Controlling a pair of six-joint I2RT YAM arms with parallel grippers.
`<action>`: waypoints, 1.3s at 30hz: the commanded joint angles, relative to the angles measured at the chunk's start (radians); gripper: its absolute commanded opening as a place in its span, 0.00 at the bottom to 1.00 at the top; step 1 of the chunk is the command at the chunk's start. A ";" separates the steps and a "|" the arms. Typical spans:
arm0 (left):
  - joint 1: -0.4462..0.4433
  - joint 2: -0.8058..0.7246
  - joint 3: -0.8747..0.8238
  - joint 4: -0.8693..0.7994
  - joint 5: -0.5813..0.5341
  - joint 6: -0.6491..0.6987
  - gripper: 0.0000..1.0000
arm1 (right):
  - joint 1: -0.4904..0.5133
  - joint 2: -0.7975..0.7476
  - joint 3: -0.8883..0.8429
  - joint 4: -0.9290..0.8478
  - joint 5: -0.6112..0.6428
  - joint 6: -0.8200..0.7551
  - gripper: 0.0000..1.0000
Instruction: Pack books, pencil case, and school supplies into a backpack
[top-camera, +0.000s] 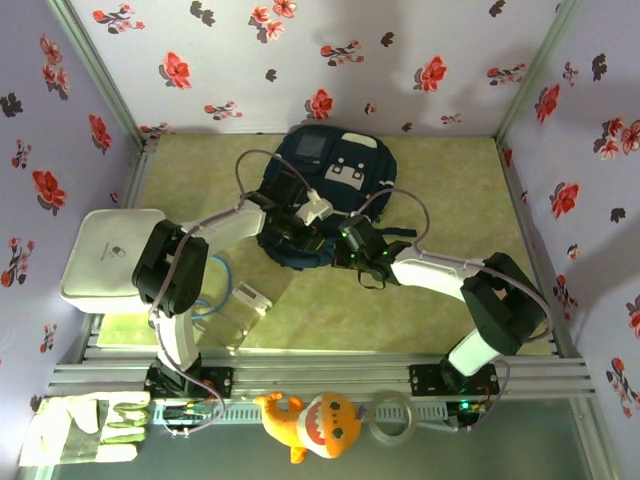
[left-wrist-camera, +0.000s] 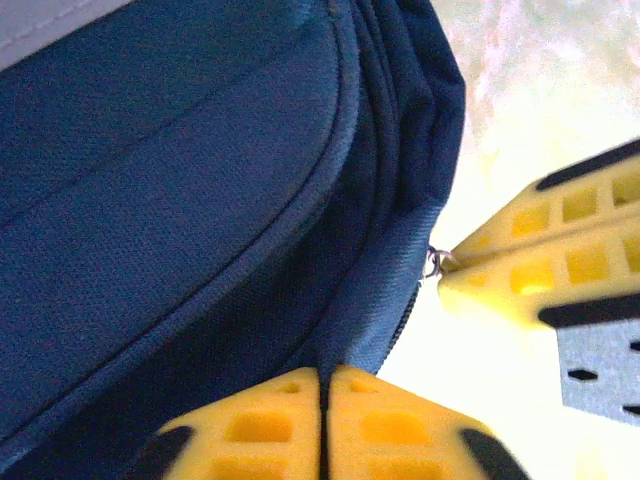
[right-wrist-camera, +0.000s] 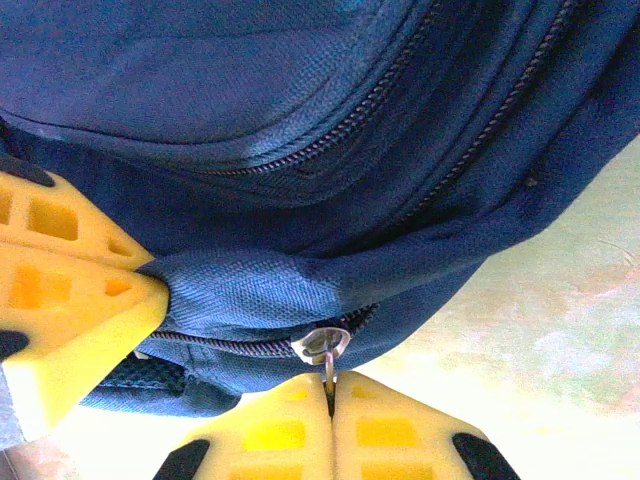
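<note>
1. Lying in the far middle of the counter (top-camera: 440, 310), the backpack (top-camera: 335, 170) has its long axis from the near edge to the far edge. The patched front pocket is toward the far edge.
2. Both arms meet at the near end of the bag. The right jaws are closed on the metal zipper pull (right-wrist-camera: 325, 345). The left jaws are closed on a fold of the bag's fabric just beside the pull, on its left.
3. The zipper (right-wrist-camera: 220, 343) follows the curved near rim. I judge the pull must travel along this rim, away from the left jaws and toward the right edge.
4. Bare counter lies open to the right of the bag and toward the near edge. The white tray (top-camera: 100, 255) sits well apart at the left edge.
5. The folded fabric possibly hides the teeth, so I cannot tell if the zipper is already partly open.
</note>
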 joint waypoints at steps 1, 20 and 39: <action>0.013 -0.032 0.012 -0.037 0.011 0.033 0.00 | -0.024 -0.051 -0.017 -0.052 0.087 0.018 0.00; 0.023 -0.297 0.040 -0.286 -0.027 0.070 0.00 | -0.240 -0.115 0.066 -0.147 0.187 -0.216 0.00; 0.007 -0.286 0.044 -0.273 -0.039 -0.017 0.48 | -0.342 -0.135 0.101 -0.174 0.043 -0.147 0.45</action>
